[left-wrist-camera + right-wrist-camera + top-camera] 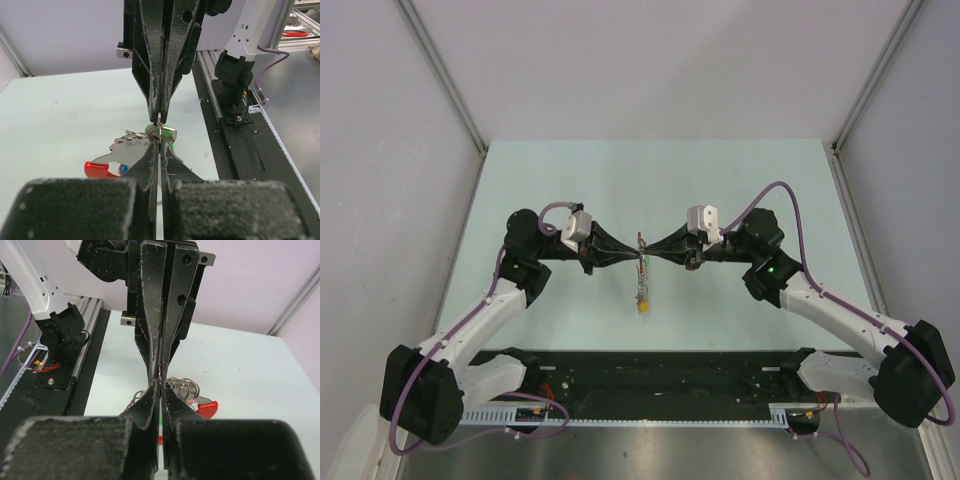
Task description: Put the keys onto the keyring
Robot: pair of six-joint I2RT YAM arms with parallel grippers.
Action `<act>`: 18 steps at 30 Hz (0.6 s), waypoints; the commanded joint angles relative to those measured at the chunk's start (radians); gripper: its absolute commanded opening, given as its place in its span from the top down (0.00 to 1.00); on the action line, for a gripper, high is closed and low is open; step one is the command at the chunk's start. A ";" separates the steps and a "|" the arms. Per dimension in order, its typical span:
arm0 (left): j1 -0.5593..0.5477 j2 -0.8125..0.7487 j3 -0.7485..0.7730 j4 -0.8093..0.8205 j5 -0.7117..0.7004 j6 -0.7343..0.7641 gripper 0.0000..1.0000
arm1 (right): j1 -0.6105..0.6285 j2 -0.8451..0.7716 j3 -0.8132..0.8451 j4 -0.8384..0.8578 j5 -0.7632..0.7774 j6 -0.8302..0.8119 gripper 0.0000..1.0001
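Observation:
Both grippers meet tip to tip above the middle of the table. The left gripper (635, 257) and the right gripper (649, 257) are each shut on the thin wire of the keyring (642, 283), which hangs down between them with a yellow tag (642, 305) at its lower end. In the left wrist view my left gripper (159, 143) pinches the ring wire just below the right arm's fingertips (159, 112). A green key head (149, 129), a stamped silver tag (131, 145), the red curved segment (97, 170) and a speck of blue key (124, 169) hang beside them. The right gripper (160, 386) has wire loops (184, 385) at its tips.
A black rail (660, 375) with cable tracks runs along the near edge of the pale green table (570, 190). Grey walls with aluminium posts close in the left, right and back. The right arm's base (234, 75) stands by the rail.

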 commanded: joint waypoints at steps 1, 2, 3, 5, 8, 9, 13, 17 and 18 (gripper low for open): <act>0.002 -0.008 0.007 0.108 -0.003 -0.048 1.00 | 0.009 -0.005 0.034 -0.021 0.018 -0.022 1.00; 0.002 -0.008 0.007 0.108 -0.002 -0.046 1.00 | 0.009 -0.005 0.032 -0.019 0.018 -0.022 1.00; 0.002 -0.009 0.007 0.106 -0.006 -0.046 1.00 | 0.011 -0.008 0.032 -0.019 0.019 -0.022 1.00; 0.002 -0.011 0.007 0.106 -0.016 -0.046 1.00 | 0.009 -0.016 0.034 -0.017 0.018 -0.021 1.00; 0.002 -0.012 0.006 0.100 -0.045 -0.048 1.00 | 0.009 -0.029 0.034 -0.025 0.016 -0.019 1.00; 0.002 -0.015 0.004 0.097 -0.057 -0.049 1.00 | 0.009 -0.034 0.034 -0.030 0.018 -0.021 1.00; 0.002 -0.014 0.003 0.086 -0.126 -0.078 1.00 | 0.009 -0.063 0.034 -0.066 0.038 -0.034 1.00; 0.001 -0.012 0.001 0.102 -0.177 -0.132 1.00 | 0.011 -0.095 0.034 -0.122 0.062 -0.047 1.00; -0.001 -0.014 0.003 0.102 -0.189 -0.140 1.00 | 0.011 -0.107 0.034 -0.129 0.072 -0.048 1.00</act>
